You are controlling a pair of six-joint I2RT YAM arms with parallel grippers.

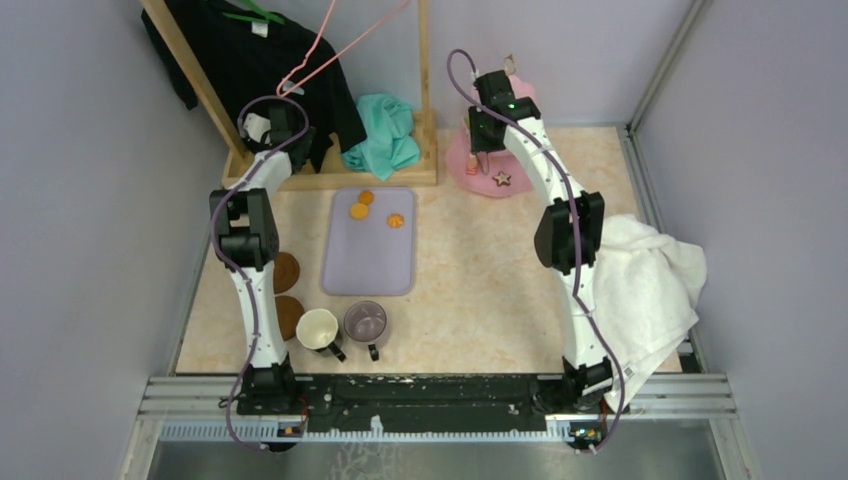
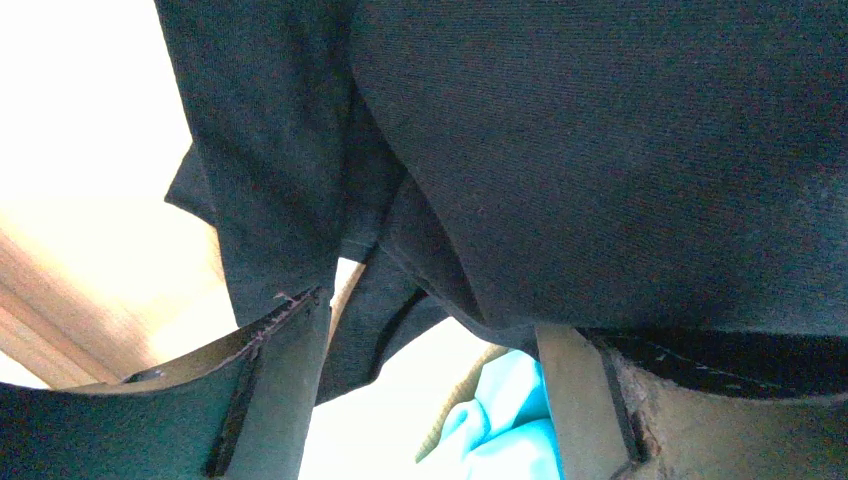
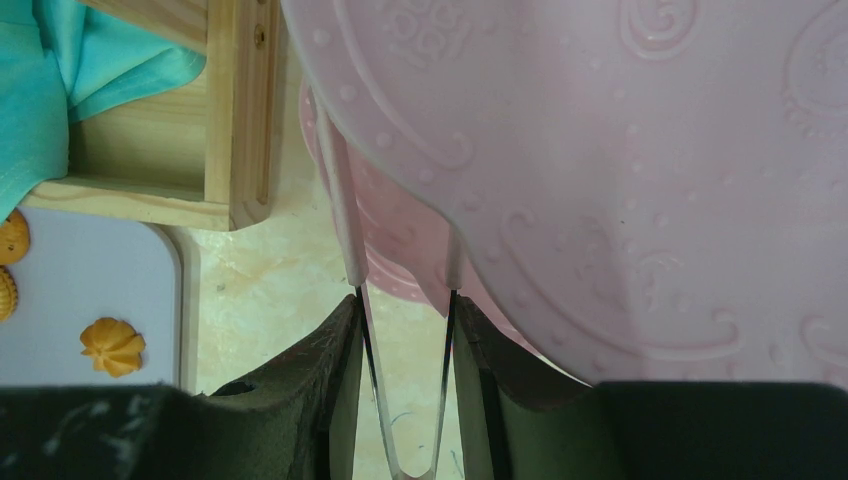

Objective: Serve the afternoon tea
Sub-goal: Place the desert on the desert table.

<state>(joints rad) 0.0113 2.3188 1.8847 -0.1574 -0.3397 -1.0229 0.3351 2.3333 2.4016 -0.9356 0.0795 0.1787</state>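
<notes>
The pink three-tier stand [image 1: 490, 168] stands at the back right, with a star cookie [image 1: 501, 179] on its bottom plate. My right gripper [image 1: 483, 142] hovers at its left side, shut on thin metal tongs [image 3: 345, 220] whose white tips reach under a pink plate [image 3: 650, 180]; what the tips hold is hidden. Three orange sweets [image 1: 359, 211] lie on a lilac tray [image 1: 368, 265]. Near the front left stand a cream mug [image 1: 318, 328], a greyish-purple mug [image 1: 366, 322] and two brown coasters [image 1: 285, 270]. My left gripper [image 1: 262, 125] is open and empty, up against a black garment [image 2: 600, 150].
A wooden rack [image 1: 330, 175] at the back holds the black garment [image 1: 250, 60], a pink hanger [image 1: 330, 50] and a teal cloth [image 1: 385, 135]. A white towel [image 1: 650, 290] lies at the right edge. Walls close in on three sides.
</notes>
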